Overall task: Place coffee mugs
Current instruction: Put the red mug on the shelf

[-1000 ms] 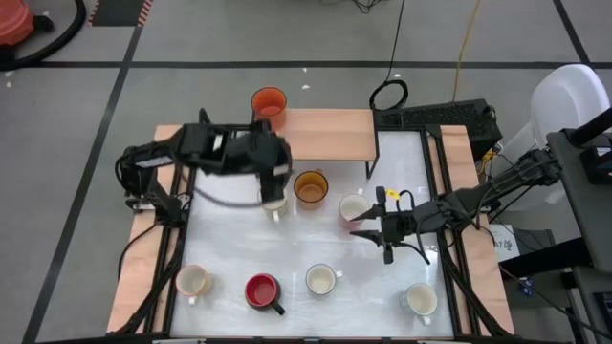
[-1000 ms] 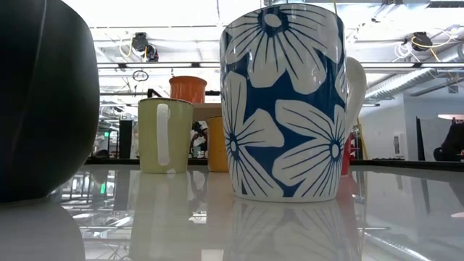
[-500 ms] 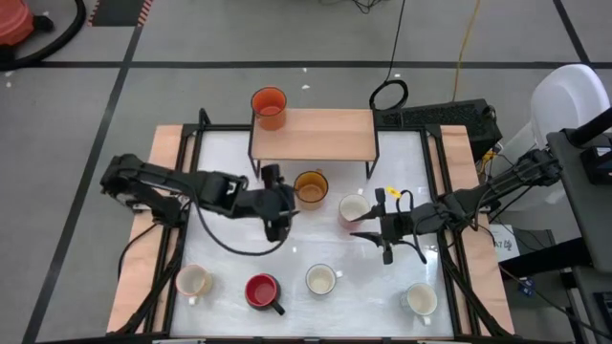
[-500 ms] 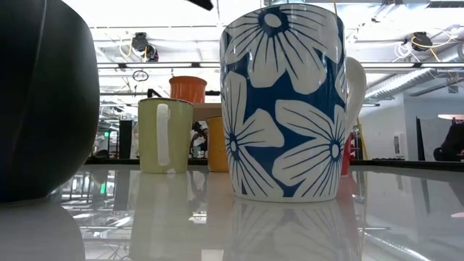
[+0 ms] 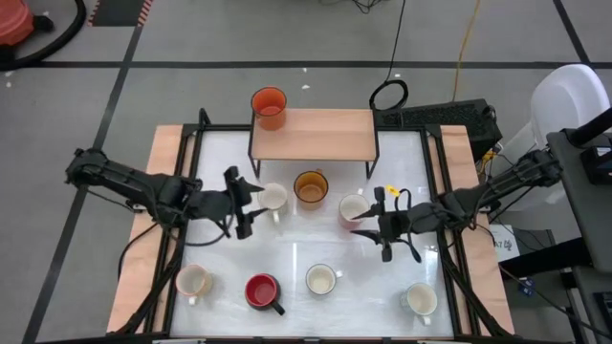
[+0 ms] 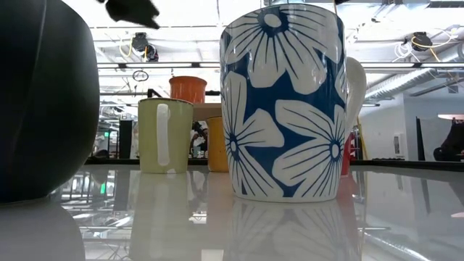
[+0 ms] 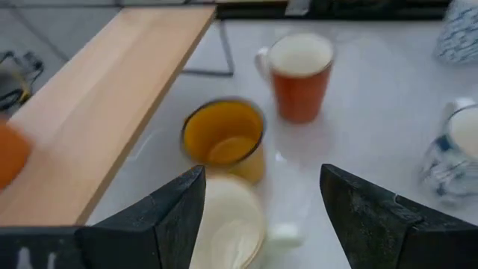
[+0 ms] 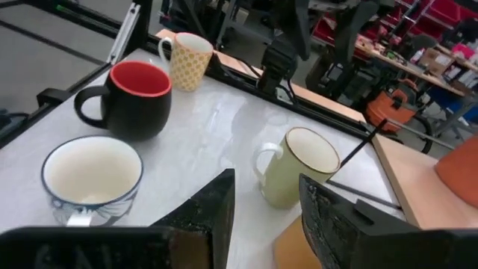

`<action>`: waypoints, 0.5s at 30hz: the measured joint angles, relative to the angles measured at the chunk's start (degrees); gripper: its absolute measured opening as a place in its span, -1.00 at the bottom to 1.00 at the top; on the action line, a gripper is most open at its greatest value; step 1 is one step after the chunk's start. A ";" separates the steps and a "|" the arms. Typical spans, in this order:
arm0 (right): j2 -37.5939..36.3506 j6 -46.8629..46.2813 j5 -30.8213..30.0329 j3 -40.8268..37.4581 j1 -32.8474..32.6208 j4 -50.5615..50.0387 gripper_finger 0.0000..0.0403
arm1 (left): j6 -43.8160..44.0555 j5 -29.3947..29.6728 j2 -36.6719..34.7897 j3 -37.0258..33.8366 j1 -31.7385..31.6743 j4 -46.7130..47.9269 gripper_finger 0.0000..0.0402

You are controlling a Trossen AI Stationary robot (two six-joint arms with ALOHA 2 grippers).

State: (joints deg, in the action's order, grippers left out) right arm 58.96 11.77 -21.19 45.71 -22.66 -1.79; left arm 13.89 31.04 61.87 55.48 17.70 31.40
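Observation:
A cream mug (image 5: 274,198) stands on the white table next to an amber mug (image 5: 311,186), in front of the wooden shelf (image 5: 325,134). An orange mug (image 5: 269,103) sits on the shelf's left end. My left gripper (image 5: 251,204) is open just left of the cream mug. In the left wrist view its fingers flank the cream mug (image 7: 231,224) from above without touching it. My right gripper (image 5: 363,227) hangs open beside an orange mug with a white inside (image 5: 352,207). Several more mugs line the near edge.
Along the near edge stand a cream mug (image 5: 194,281), a black mug with a red inside (image 5: 261,290), a blue flower-pattern mug (image 5: 320,279) and a white mug (image 5: 419,299). Bare tabletop lies between this row and the grippers. The shelf's legs (image 5: 373,167) stand on the far half.
My left gripper has drawn back from over the cream mug toward the table's left edge and has sunk lower, staying open. The cream mug stays upright where it was beside the amber mug.

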 joint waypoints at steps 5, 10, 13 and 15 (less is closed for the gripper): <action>1.31 -2.28 0.02 0.02 1.59 0.08 -0.36 | 1.23 0.53 -4.94 -6.91 0.01 -2.41 0.34; 2.93 -3.14 0.03 0.00 2.71 -0.09 -0.36 | 1.93 0.53 -7.48 -11.46 0.01 -4.10 0.34; 3.12 -4.32 0.12 -0.01 2.98 -0.77 -0.36 | 2.38 0.53 -8.02 -14.12 0.31 -6.32 0.34; 3.10 -6.31 0.23 0.00 2.98 -2.04 -0.36 | 2.34 0.51 -8.03 -15.84 0.75 -7.77 0.34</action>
State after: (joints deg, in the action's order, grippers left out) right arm 62.06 5.46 -20.96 45.71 -19.68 -3.84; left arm 16.23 31.55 53.84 39.64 18.46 23.63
